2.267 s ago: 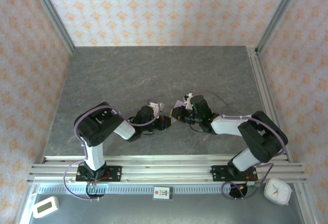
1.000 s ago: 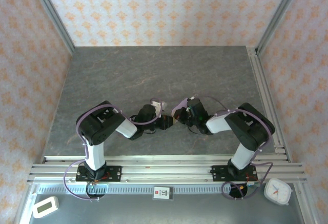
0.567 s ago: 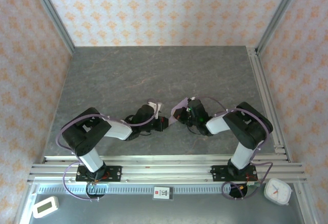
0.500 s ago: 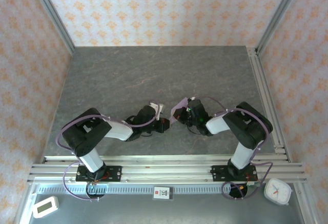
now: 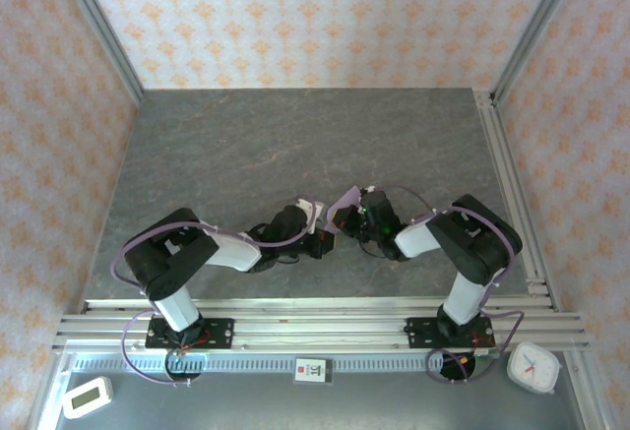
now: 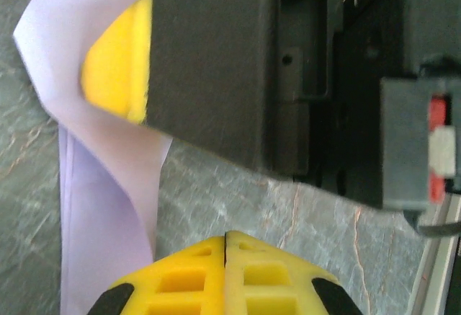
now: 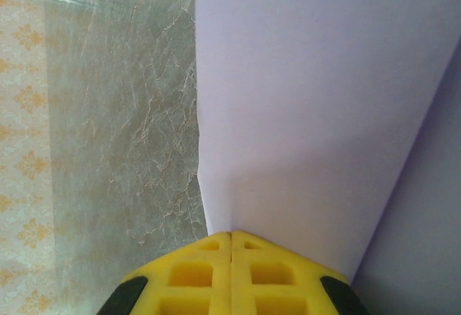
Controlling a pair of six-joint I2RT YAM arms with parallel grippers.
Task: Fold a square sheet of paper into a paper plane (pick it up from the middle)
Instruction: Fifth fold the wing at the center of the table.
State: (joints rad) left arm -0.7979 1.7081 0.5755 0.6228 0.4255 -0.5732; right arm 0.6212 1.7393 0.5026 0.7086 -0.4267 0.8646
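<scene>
as the right tool [image 7: 230, 233] grips its edge, the paper [image 7: 310, 99] juts forward.

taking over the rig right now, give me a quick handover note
Left gripper: shut, its tips next to the lower flap of the square sheet of paper; I cannot tell whether it pinches the flap.
Right gripper: shut on the sheet's edge, holding part of it raised over the table, front middle, tip to tip with the other arm.
Done: sheet picked up and bent over, one crease showing.
Left: no dart shape yet; the plane's folds remain to be made.
</scene>
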